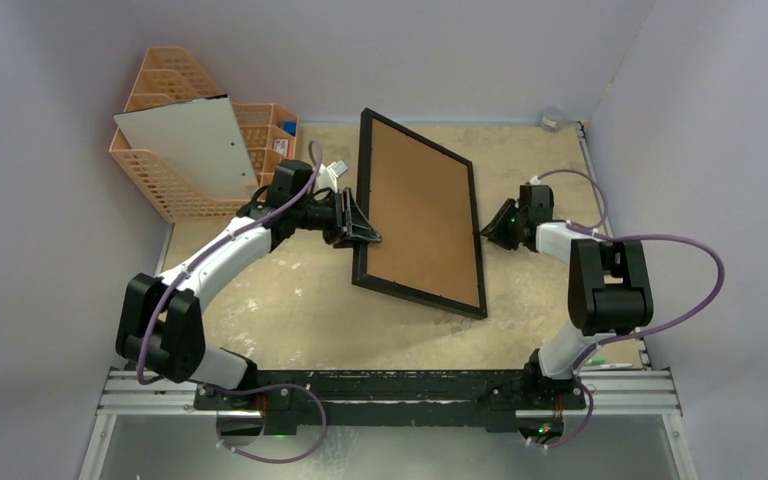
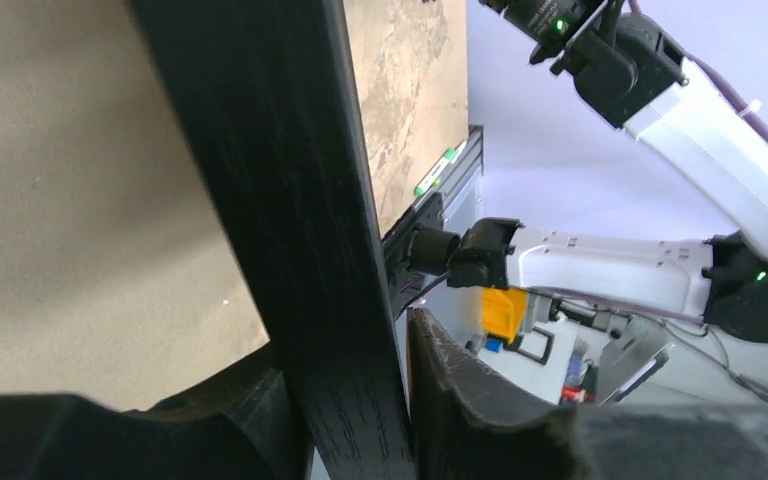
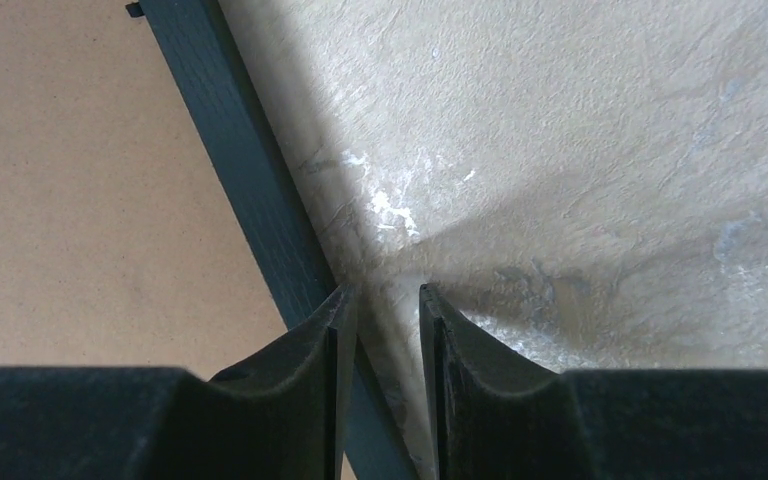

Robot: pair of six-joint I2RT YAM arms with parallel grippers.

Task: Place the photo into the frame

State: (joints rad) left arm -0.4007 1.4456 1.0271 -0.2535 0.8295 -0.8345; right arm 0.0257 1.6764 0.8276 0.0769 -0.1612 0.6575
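While the left arm [image 1: 225,245] folds at its elbow near 8 o'clock and stretches its white forearm toward 1 o'clock, its wrist turns sideways onto the frame's 9 o'clock edge. The left pincer [image 1: 368,232] straddles the black border there. In the left wrist view, the border runs straight up between the fingers [image 2: 460,400], which sit tight on both sides, so it is holding the frame. The right arm [image 1: 605,285] stands with its elbow high at 4 o'clock and its wrist bent toward 9 o'clock. The right pincer [image 1: 488,230] is just beside the frame's 3 o'clock edge. Its gap is narrow and nothing is clamped: one finger [image 3: 325,340] is over the border, the other over bare bench.

The frame [image 1: 364,170] sits mid-bench, back side up and skewed, with its long sides running roughly 12 to 5 o'clock. It has a thin black wood-grain border and a plain brown backing board [image 1: 422,215] filling it. The 9 o'clock side looks raised, though how far I cannot tell.

The bench [image 1: 290,300] is tan, scuffed and mottled white.

An orange plastic basket organiser [image 1: 155,180] stands in the 10 o'clock corner. A white board [image 1: 185,140] stands tilted in its tall slots and sticks out above the rim. The low compartments at the 3 o'clock end hold something small and blue [image 1: 289,128], too small to name.
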